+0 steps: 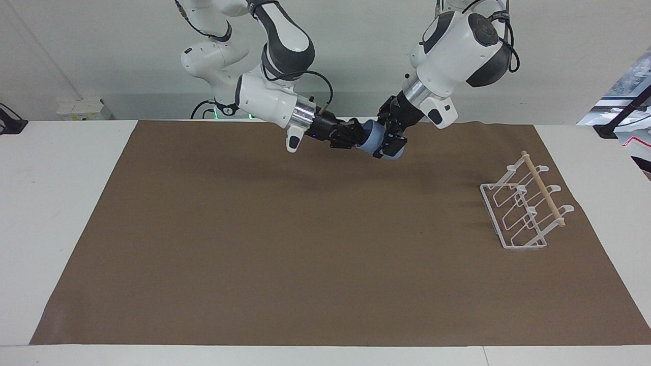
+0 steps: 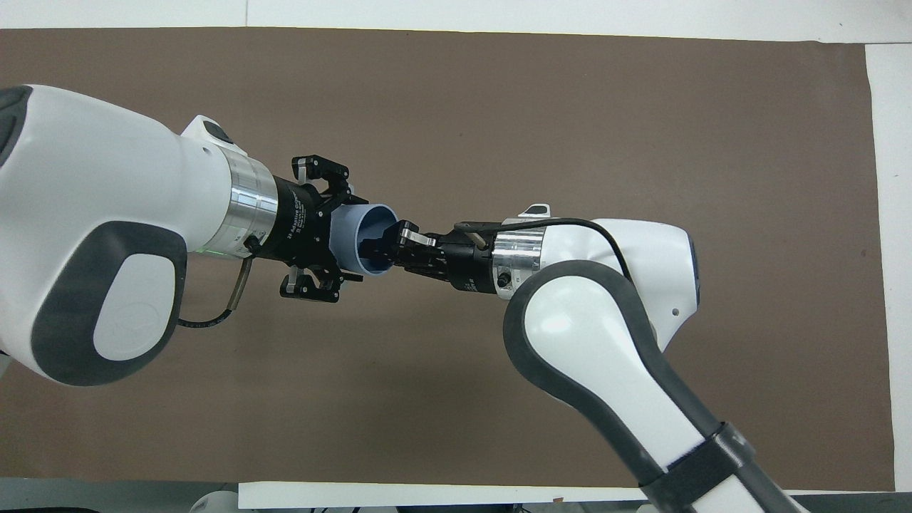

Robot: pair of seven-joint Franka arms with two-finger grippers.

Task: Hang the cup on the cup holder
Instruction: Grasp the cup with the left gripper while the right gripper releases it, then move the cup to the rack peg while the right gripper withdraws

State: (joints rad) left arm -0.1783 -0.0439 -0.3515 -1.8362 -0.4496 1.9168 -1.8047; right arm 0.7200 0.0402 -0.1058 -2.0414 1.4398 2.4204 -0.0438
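The light-blue cup [image 1: 373,138] hangs in the air on its side over the middle of the mat, midway between the two bases. My right gripper [image 1: 356,137] is shut on its rim, one finger inside the mouth, as the overhead view [image 2: 388,244] shows. My left gripper [image 1: 389,145] is open, and its fingers straddle the cup's closed end without closing on the cup [image 2: 356,229]. The white wire cup holder [image 1: 524,208] with its wooden dowel stands on the mat at the left arm's end. The left arm hides it in the overhead view.
A brown mat [image 1: 305,254] covers most of the white table [image 1: 51,213]. Both arms meet above the mat's middle.
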